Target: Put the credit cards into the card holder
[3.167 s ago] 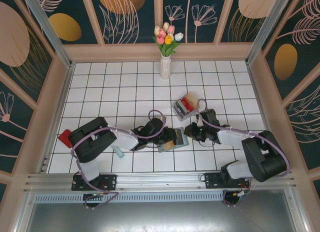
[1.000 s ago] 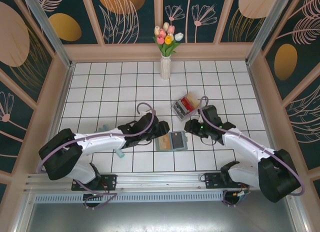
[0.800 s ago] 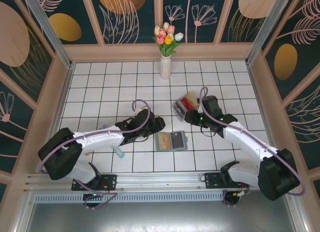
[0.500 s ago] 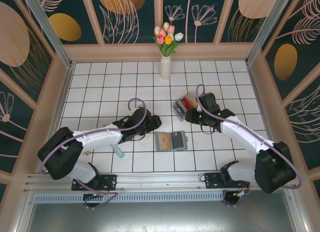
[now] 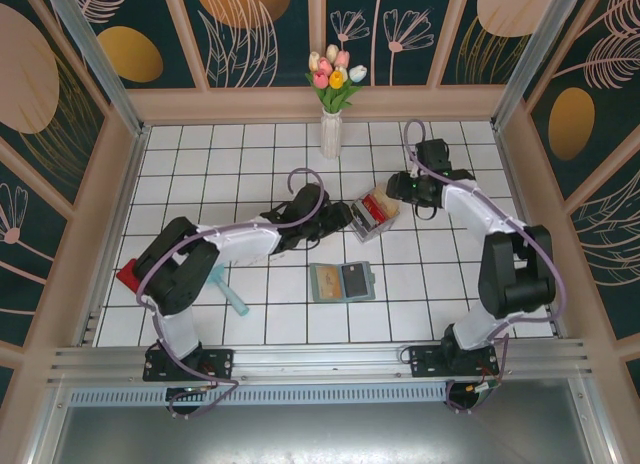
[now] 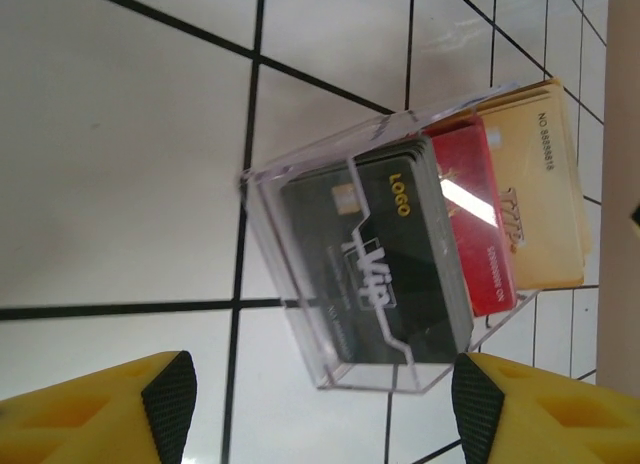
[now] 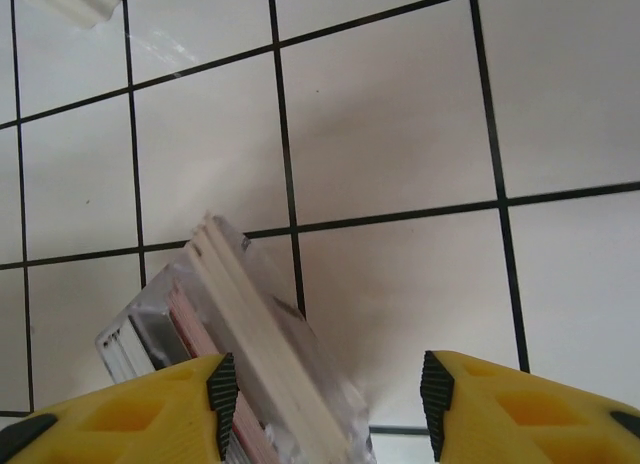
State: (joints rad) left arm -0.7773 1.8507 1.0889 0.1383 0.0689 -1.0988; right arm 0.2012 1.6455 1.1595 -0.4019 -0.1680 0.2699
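Three credit cards, perhaps more, read face-on from left wrist, edge-on from right; both jaws released.

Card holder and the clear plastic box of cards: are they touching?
Apart. The top external view shows bare white tile between the card holder and the clear box.

Grey-green bifold wallet lay open on white tiled counter, tan card and dark card on it. Clear plastic box of cards stood farther back; left jaws just left of it, right jaws near its right.
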